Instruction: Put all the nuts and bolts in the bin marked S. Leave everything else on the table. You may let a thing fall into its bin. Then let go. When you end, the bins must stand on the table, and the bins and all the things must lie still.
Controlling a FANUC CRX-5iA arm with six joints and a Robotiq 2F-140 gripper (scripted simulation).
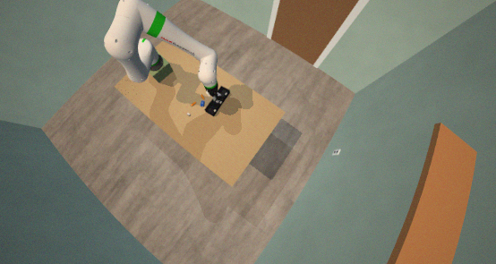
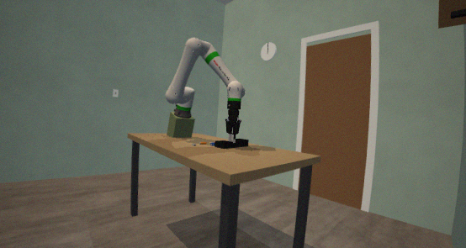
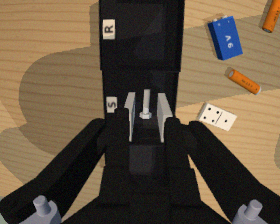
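Observation:
My gripper (image 3: 146, 103) (image 1: 216, 97) (image 2: 230, 137) hangs straight over the middle compartment of a black three-compartment bin (image 3: 118, 63) (image 1: 211, 109) (image 2: 241, 142). The fingers stand a little apart. A small grey bolt (image 3: 145, 103) shows between the fingertips, clear of both of them, above the dark floor of that compartment. Each compartment carries a small white label (image 3: 108, 28) on its left wall; the middle label (image 3: 111, 103) reads S.
To the right of the bin on the wooden table (image 1: 233, 155) (image 2: 235, 162) lie a blue battery (image 3: 225, 38) (image 1: 202, 103), two orange pieces (image 3: 273, 14) (image 3: 244, 82) and a white domino (image 3: 216, 116). The arm's green base block (image 2: 180, 127) stands at the table's far end.

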